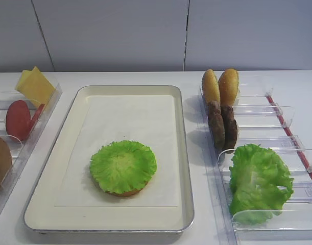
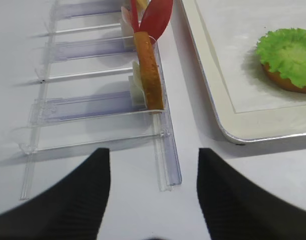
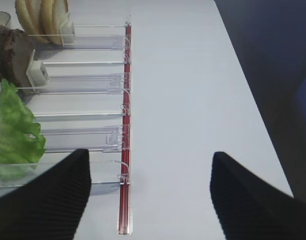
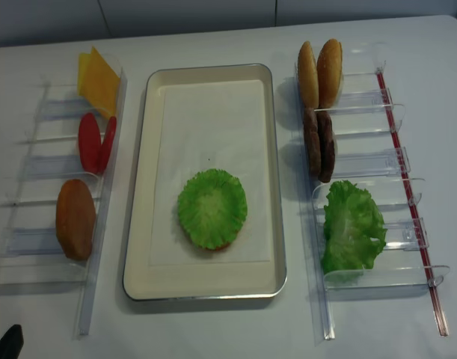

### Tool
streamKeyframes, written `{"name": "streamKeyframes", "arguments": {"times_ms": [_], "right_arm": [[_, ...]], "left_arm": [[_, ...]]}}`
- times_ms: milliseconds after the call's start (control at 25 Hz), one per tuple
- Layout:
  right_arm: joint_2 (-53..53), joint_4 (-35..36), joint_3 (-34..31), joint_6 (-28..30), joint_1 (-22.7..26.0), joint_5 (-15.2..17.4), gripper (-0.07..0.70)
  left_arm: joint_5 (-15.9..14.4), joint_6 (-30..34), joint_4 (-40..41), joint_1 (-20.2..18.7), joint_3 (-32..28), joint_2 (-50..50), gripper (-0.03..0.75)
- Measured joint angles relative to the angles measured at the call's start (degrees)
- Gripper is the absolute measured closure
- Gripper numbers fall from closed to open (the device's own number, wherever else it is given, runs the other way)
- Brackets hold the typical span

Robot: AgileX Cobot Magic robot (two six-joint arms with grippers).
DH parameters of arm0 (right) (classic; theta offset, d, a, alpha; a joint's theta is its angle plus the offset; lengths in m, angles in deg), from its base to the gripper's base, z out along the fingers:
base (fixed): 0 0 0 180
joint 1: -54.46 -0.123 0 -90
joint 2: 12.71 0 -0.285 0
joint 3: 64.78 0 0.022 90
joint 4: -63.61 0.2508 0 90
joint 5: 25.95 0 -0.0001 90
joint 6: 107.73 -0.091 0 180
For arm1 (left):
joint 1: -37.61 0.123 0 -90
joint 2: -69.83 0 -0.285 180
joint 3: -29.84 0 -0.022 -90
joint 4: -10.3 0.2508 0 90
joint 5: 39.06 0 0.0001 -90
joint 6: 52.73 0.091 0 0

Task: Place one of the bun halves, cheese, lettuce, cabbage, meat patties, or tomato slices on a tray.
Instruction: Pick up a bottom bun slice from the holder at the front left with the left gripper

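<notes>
Along the left rack [image 4: 41, 202] I have cheese [image 4: 98, 76], tomato slices [image 4: 96, 143] and a breaded patty [image 4: 75, 218], each standing in its own slot. My left gripper [image 2: 150, 195] hovers just short of that rack, jaws partly open and holding nothing. I judge tomato the sensible next pick: come down square over the nearer slice and close gently so it doesn't tip. On the tray [image 4: 140, 224] a round lettuce leaf [image 4: 212, 207] sits on a bun base. To the right, the other rack [image 4: 366, 168] holds two buns [image 4: 320, 72], meat patties [image 4: 319, 144] and a lettuce bunch [image 4: 351, 226]. My right gripper [image 3: 150, 195] hangs beside it, likewise open and empty.
</notes>
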Motion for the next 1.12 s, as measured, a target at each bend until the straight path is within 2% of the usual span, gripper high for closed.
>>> {"name": "streamKeyframes", "arguments": {"times_ms": [1120], "right_arm": [[0.0,0.0,0.0,0.0,0.0,0.0,0.108]], "left_arm": [[0.0,0.0,0.0,0.0,0.0,0.0,0.317]]}}
